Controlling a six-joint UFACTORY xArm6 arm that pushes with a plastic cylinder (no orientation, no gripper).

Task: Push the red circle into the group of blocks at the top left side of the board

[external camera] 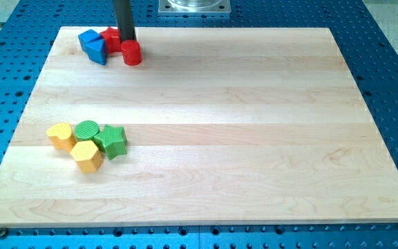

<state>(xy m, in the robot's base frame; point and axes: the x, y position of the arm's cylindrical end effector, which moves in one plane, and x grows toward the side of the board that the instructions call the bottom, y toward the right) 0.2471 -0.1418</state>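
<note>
The red circle (131, 53) lies near the view's top left on the wooden board (206, 124). My tip (126, 40) stands just above it, touching or nearly touching its upper edge. To the left lies a group: a red block (110, 38), partly hidden behind the rod, and two blue blocks (92, 45) pressed together. The red circle sits just right of this group, touching or nearly touching the red block.
A second group sits at the lower left: a yellow block (61, 135), a green circle (86, 130), a green star (112, 141) and a yellow hexagon (87, 155). A metal base plate (194, 6) is at the view's top, beyond the board.
</note>
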